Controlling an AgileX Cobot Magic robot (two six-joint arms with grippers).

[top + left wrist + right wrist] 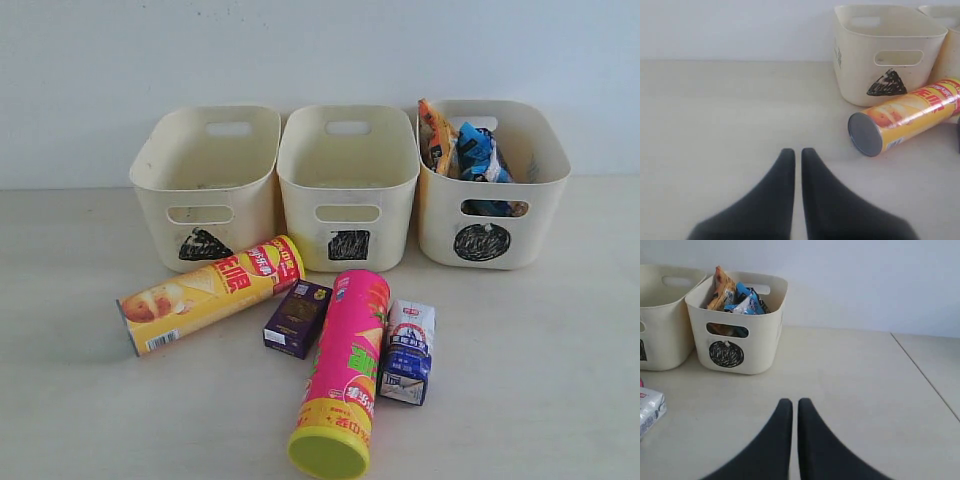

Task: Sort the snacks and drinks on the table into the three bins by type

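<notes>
Landmark: square-marked cream plastic tub (pixel 300 215), middle of row. Triangle-marked cream tub (pixel 250 215) rim-to-rim on its left, circle-marked cream tub (pixel 440 225) just right. Circle one holds orange-yellow crinkly bag (pixel 436 135) plus blue-white-black crinkly bag (pixel 476 152) (bottoms hidden by wall). In front of landmark: yellow-red chip tube (pixel 210 292) front-left, dark purple box (pixel 297 318) dead ahead, pink chip tube with yellow-green lid (pixel 345 375) further out, blue-and-white carton (pixel 408 352) beside it. Tubes on their sides. Left claw (pixel 797 151), right claw (pixel 794 401) both pinched together, nothing held.

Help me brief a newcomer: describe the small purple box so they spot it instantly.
Find the middle bin, marked with a black square. In front of it, between the yellow tube and the pink tube, lies the purple box, the smallest and only dark item there.
</notes>
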